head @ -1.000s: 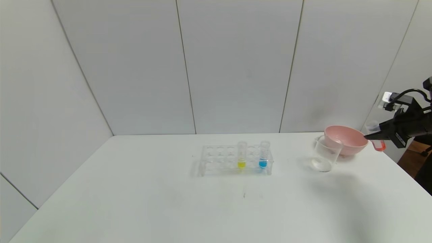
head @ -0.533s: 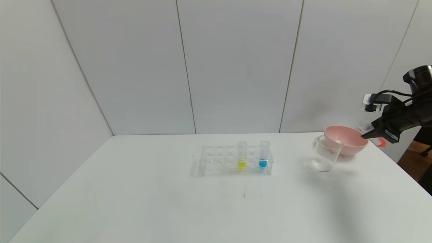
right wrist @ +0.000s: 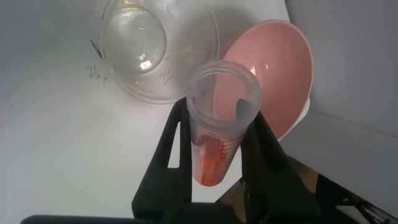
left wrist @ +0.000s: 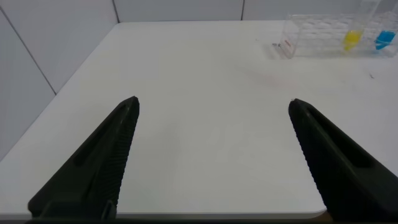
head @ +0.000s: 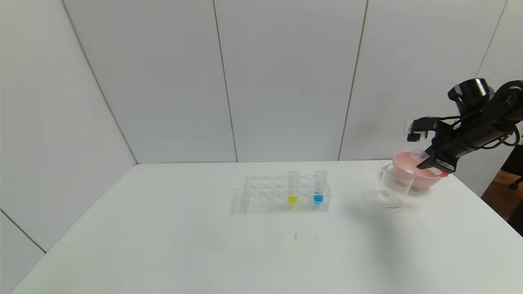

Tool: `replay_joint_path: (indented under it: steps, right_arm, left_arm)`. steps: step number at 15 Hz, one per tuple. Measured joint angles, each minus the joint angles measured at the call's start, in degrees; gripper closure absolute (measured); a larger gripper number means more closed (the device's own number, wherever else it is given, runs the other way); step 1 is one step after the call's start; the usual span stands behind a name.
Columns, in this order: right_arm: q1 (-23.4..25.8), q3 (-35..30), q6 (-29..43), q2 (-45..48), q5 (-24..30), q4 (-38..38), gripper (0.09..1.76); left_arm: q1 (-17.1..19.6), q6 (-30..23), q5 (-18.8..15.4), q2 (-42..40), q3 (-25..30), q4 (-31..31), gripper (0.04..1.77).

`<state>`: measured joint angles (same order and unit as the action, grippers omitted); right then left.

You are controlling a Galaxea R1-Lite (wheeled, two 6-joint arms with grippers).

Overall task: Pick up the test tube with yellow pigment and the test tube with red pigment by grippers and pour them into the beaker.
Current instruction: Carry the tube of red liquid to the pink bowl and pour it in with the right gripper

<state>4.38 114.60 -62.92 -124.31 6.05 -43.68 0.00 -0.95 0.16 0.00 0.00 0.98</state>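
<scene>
Three short clear tubes are counted: the red-pigment one [right wrist: 219, 134] is clamped, tilted, by the right end effector [right wrist: 214, 146] above the pink bowl [right wrist: 273, 78], beside one clear beaker [right wrist: 149, 50]; yellow [head: 292, 188] and blue [head: 319, 188] ones are racked. The left end effector [left wrist: 211, 155] is spread wide.

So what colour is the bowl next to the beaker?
Pink bowl; clearest in the right wrist view.

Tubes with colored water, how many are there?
3. The yellow tube and the blue tube stand in the clear rack; the red tube is held by the right gripper.
</scene>
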Motion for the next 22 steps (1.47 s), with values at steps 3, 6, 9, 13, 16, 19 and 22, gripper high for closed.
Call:
replay_joint_path:
  steps: [3, 6, 9, 13, 16, 19, 22]
  right_arm:
    - [-1.21, 0.0, 0.38, -0.11, -2.02, -0.02, 1.34]
    - [-1.84, 0.0, 0.23, -0.11, -4.66, 0.11, 1.34]
    - [-2.15, 0.0, -0.3, -0.11, -6.1, 0.95, 1.34]
    - [-2.4, 0.0, -1.89, -0.11, -10.61, 0.68, 1.34]
    - [-2.78, 0.0, -2.33, -0.22, -12.34, 0.55, 1.34]
    - [-3.41, 0.0, -2.36, -0.48, -14.41, 0.44, 1.34]
    - [-4.0, 0.0, -2.36, -0.59, -15.13, 0.4, 1.34]
  left_arm:
    - [0.0, 0.0, 0.0, 0.0, 0.0, 0.0, 0.09]
    - [0.0, 0.0, 0.0, 0.0, 0.0, 0.0, 0.09]
    - [0.0, 0.0, 0.0, 0.0, 0.0, 0.0, 0.09]
    - [0.0, 0.0, -0.02, 0.0, 0.0, 0.0, 0.09]
    - [0.0, 0.0, 0.0, 0.0, 0.0, 0.0, 0.09]
    - [0.0, 0.02, 0.0, 0.0, 0.0, 0.0, 0.09]
    - [0.0, 0.0, 0.0, 0.0, 0.0, 0.0, 0.09]
